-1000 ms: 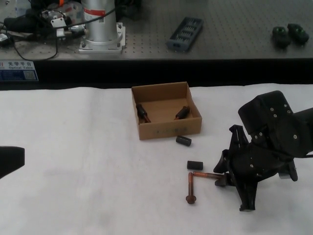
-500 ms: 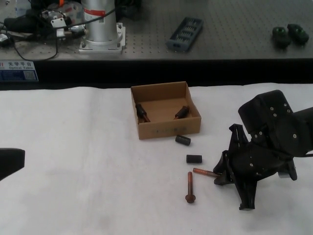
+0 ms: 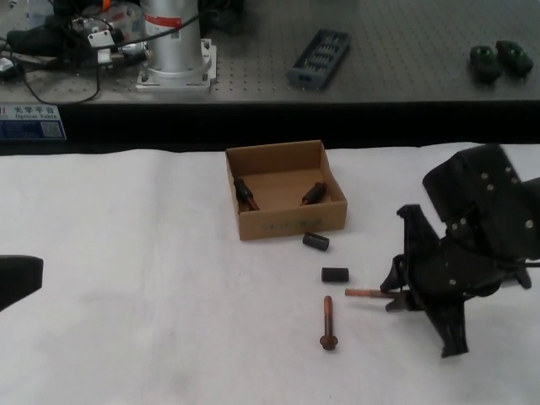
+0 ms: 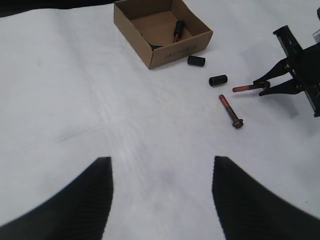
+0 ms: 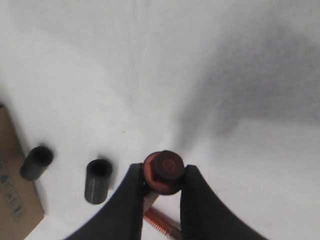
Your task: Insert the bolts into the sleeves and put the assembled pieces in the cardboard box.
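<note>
So, the cardboard box (image 3: 291,224) already holds two assembled pieces (image 3: 246,194), which by my reckoning leaves two pairs to join and drop in. The right gripper (image 5: 162,174) is clamped on one bolt (image 3: 367,293) at its head, the shank lying near the closer sleeve (image 3: 335,274) but apart from it. The left gripper (image 4: 161,165) hangs with fingers spread, well away from the parts. A second bolt (image 3: 327,322) lies loose on the cloth just beside that sleeve, and the other sleeve (image 3: 316,241) sits by the box front

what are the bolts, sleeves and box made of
Bolts: metal, probably copper-plated steel, judging by the reddish-brown colour and slight sheen. Sleeves: matte black, plastic or blackened metal; the look leaves it open. Box: plain brown cardboard, dull, with thin flat walls.
</note>
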Robot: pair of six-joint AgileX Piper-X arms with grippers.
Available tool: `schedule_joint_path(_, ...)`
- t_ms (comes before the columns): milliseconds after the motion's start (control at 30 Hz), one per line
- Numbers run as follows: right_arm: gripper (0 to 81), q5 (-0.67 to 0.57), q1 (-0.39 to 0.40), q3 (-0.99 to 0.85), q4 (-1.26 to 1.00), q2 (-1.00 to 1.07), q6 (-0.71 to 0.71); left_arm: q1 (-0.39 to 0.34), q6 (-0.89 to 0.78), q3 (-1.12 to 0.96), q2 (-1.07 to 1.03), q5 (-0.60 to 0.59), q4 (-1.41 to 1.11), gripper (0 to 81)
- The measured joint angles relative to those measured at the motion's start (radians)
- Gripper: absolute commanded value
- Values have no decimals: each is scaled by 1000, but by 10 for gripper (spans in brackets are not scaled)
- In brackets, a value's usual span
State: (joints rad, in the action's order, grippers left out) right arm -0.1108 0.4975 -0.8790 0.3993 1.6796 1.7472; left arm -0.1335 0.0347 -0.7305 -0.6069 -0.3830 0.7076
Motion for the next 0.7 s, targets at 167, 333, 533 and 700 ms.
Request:
schedule_joint_path(167,27,4,-2,1,5,-100,-200,0,0,0,0,0,0,430)
schedule_joint_path(333,27,-15,-2,1,40,-162,-357,0,0,0,0,0,0,430)
schedule_joint_path(533,27,-95,-2,1,96,-282,-650,0,7,0,-30,-35,0,420)
schedule_joint_path(700,27,-195,-2,1,213,-378,-1117,0,-9,0,-107,-105,0,389)
